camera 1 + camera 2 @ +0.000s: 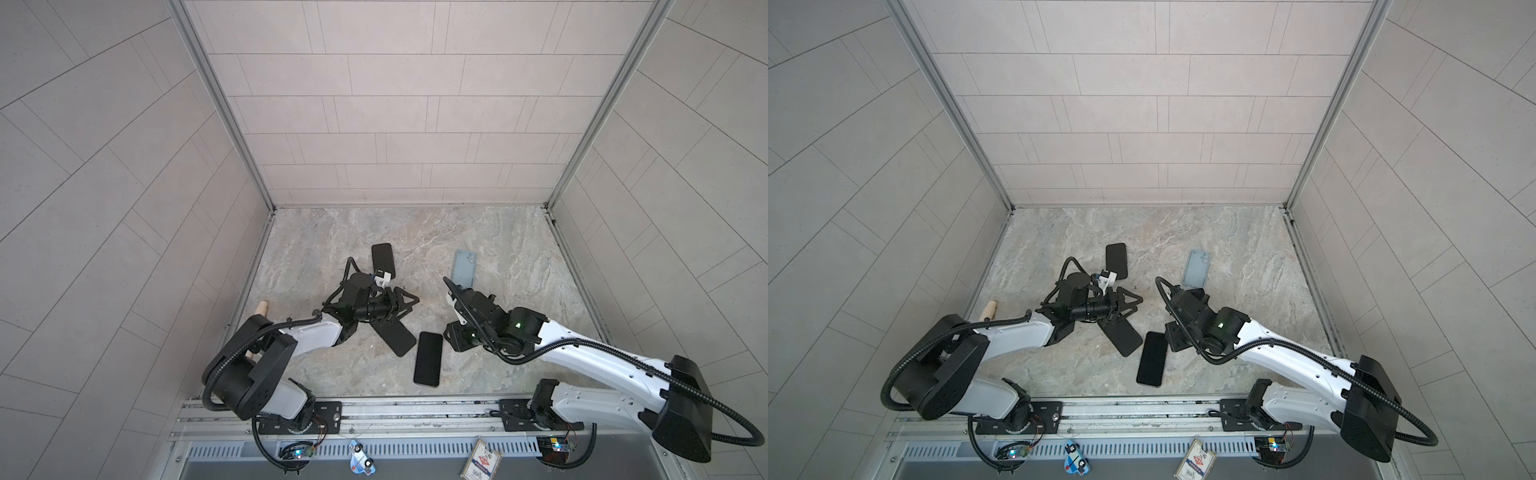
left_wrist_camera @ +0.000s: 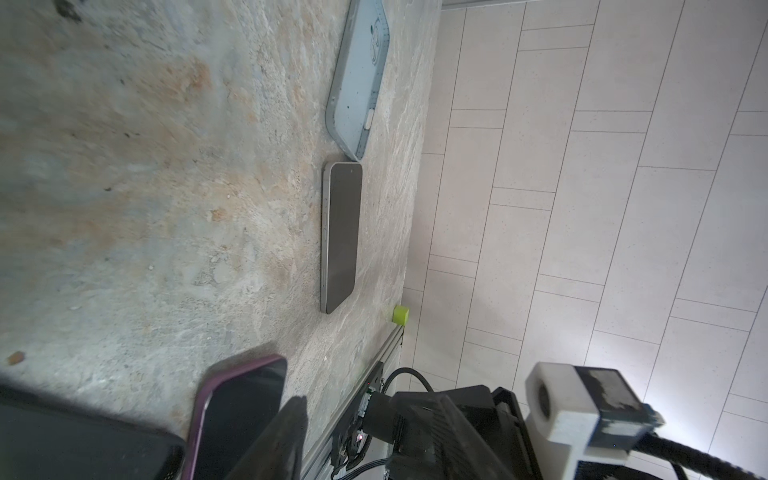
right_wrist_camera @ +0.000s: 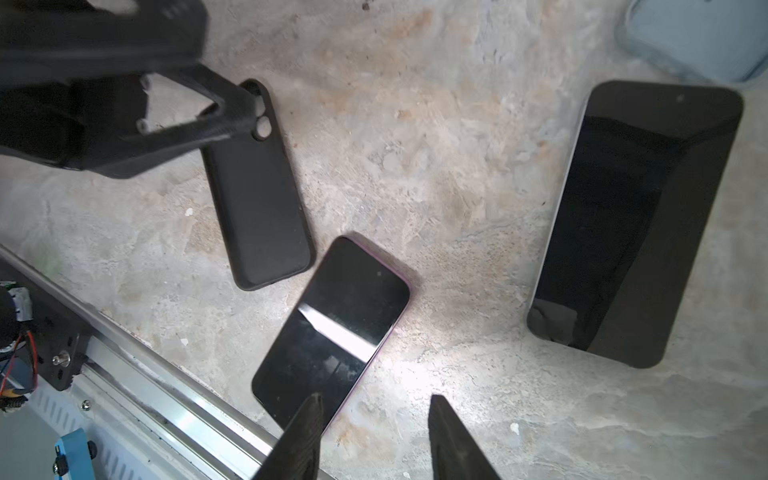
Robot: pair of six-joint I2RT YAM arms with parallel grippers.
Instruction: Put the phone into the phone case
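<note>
Right wrist view: phone (image 3: 332,332) beside black case (image 3: 266,199), not inserted; right claw (image 3: 376,401) released; left claw (image 3: 243,115) at black case, grip unclear.

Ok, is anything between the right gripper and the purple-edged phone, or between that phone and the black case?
Nothing visible blocks the right gripper: it hangs open at the purple-edged phone's near end. Phone and black case lie almost corner to corner, but the left gripper's finger covers the case's camera end.
</note>
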